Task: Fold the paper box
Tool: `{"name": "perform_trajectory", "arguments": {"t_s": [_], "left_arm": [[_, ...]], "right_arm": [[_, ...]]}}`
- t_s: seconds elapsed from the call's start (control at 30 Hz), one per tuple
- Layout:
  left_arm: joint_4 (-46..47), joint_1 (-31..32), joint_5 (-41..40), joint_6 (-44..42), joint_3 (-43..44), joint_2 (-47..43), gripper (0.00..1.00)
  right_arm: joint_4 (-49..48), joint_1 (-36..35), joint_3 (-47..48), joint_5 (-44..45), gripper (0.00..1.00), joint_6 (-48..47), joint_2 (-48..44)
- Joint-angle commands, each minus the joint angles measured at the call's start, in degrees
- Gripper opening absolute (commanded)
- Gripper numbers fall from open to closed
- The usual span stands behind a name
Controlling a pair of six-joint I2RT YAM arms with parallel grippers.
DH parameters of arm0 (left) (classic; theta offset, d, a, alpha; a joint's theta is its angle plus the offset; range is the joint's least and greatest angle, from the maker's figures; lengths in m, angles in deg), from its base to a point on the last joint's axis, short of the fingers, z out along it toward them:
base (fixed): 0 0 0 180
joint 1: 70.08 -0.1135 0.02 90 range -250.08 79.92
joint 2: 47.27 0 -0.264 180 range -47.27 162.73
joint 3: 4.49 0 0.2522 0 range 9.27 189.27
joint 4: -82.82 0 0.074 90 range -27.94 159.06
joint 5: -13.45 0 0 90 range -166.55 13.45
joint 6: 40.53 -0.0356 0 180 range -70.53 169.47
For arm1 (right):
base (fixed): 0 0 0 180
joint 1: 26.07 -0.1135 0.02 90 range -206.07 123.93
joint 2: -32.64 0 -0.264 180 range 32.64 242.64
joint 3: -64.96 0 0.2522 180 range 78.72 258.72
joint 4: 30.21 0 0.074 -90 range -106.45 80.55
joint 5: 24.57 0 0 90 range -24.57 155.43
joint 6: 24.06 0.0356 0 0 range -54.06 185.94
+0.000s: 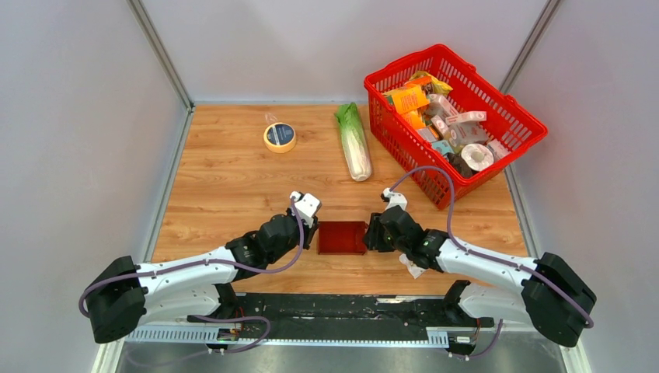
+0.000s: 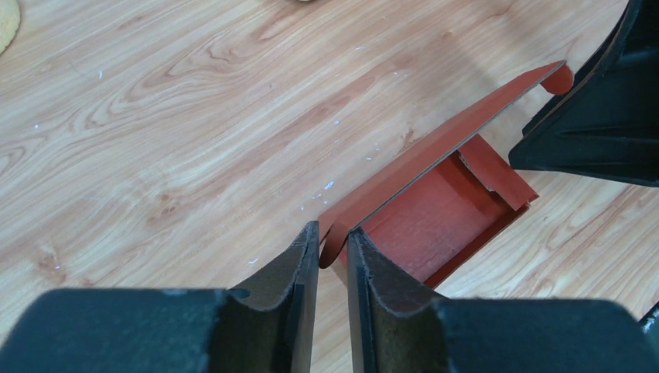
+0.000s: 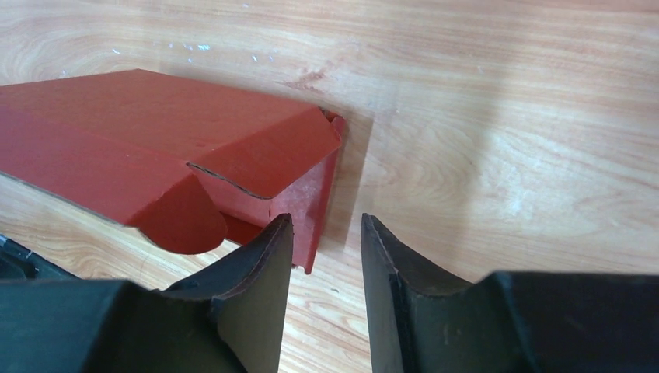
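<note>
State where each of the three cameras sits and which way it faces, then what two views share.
Top external: above and behind the robot, facing down over the table; left gripper and right gripper flank the paper box.
Left wrist: on the left arm, looking past the left gripper at the box's raised flap.
Right wrist: on the right arm, looking past the right gripper at the box's end wall.
Both wrist views share the box.

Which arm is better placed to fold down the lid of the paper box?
Left, probably. The left gripper has the lid corner of the paper box between its fingers, so it could guide the lid. The right gripper is at the end wall, with that wall between its fingers.
</note>
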Motion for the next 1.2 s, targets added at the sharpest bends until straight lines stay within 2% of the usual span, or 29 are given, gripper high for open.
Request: {"name": "perform_trajectory", "arguments": {"t_s": [0.0,0.23,0.33,0.5,0.73,0.93,1.07,1.17], "left_arm": [[1.88,-0.23,0.86,0.42,2.13,-0.59,0.25],[0.74,-0.23,1.48,2.44,2.66,-0.5,0.05],[0.12,-0.23,1.65,3.06,3.1,-0.06,0.03],[-0.67,-0.23,2.44,2.01,3.27,0.21,0.0],[-4.27,-0.23,2.8,1.13,5.12,-0.32,0.0],[-9.63,-0.23,2.27,2.53,8.01,-0.41,0.0],[-11.13,-0.23,0.78,7.08,8.81,-0.06,0.0],[-11.22,-0.23,0.16,9.99,8.46,0.29,0.0]], "right_arm": [[-7.77,0.28,-0.61,1.23,0.4,-2.54,0.87],[-12.79,0.28,-1.23,0.78,0.38,-3.16,4.13],[-12.44,0.1,-0.09,2.62,0.31,-4.56,6.15],[-10.42,0.1,1.32,5.79,0.25,-7.9,7.21],[-9.8,-0.69,2.98,9.04,0.02,-9.22,11.77],[-1.03,-6.39,8.69,19.13,0.0,-8.35,20.19],[11.15,-11.84,17.19,32.12,0.0,-5.19,28.54],[16.82,-15.71,20.91,35.5,0.0,-3.87,35.49]]}}
